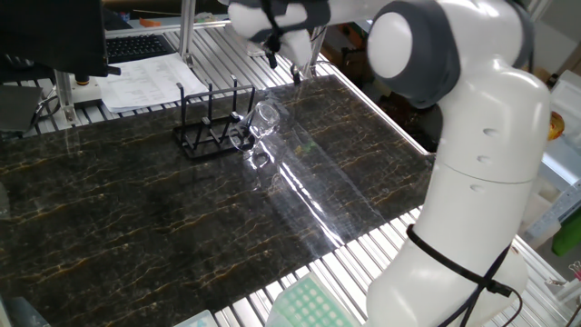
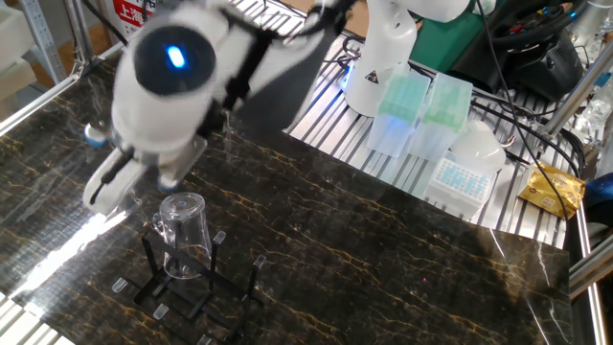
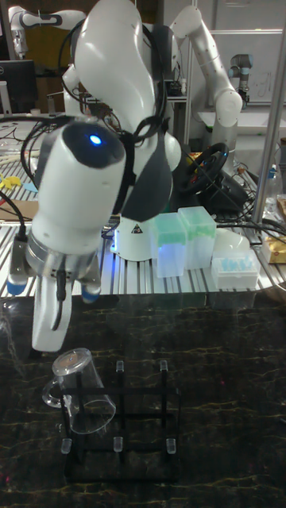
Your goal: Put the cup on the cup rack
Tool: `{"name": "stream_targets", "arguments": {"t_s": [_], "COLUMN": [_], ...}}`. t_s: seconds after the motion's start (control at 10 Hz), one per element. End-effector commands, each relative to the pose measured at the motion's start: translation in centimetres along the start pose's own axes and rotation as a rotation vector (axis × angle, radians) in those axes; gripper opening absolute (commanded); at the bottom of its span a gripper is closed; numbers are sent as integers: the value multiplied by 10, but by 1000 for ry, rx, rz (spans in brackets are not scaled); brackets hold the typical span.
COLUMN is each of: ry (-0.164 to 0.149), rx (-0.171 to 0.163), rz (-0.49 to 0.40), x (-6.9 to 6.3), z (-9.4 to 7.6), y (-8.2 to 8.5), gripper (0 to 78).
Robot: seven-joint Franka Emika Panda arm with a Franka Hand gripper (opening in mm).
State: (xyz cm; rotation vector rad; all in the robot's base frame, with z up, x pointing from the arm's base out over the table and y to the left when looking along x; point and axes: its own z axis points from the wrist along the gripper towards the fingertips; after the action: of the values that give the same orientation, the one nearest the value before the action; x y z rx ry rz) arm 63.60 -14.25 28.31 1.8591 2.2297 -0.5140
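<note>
The clear glass cup hangs upside down and tilted on a peg at the right end of the black wire cup rack. It also shows as the cup over the rack, and as the cup at the left of the rack. My gripper hovers above and behind the cup, open, with nothing between its fingers. From the other side the gripper is up and left of the cup, apart from it. One finger hangs just above the cup.
Papers and a keyboard lie behind the rack. Pipette tip boxes and a white tray stand on the metal slats beyond the dark marble top. A green box sits at the front edge.
</note>
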Motion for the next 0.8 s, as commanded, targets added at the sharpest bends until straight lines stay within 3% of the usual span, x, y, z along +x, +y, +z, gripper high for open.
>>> {"name": "stream_targets", "arguments": {"t_s": [0.1, 0.3, 0.4, 0.5, 0.6, 0.8], "ry": [229, 288, 301, 301, 364, 351], "rx": [-25, -75, -108, -108, -198, -210], "rz": [-481, -635, -759, -759, -956, -1066], "x": [1, 2, 1, 1, -1, -3], "z": [-49, -50, -50, -50, -48, -47], "y": [-29, -31, -30, -30, -27, -25], "gripper": [775, 775, 775, 775, 775, 775]}}
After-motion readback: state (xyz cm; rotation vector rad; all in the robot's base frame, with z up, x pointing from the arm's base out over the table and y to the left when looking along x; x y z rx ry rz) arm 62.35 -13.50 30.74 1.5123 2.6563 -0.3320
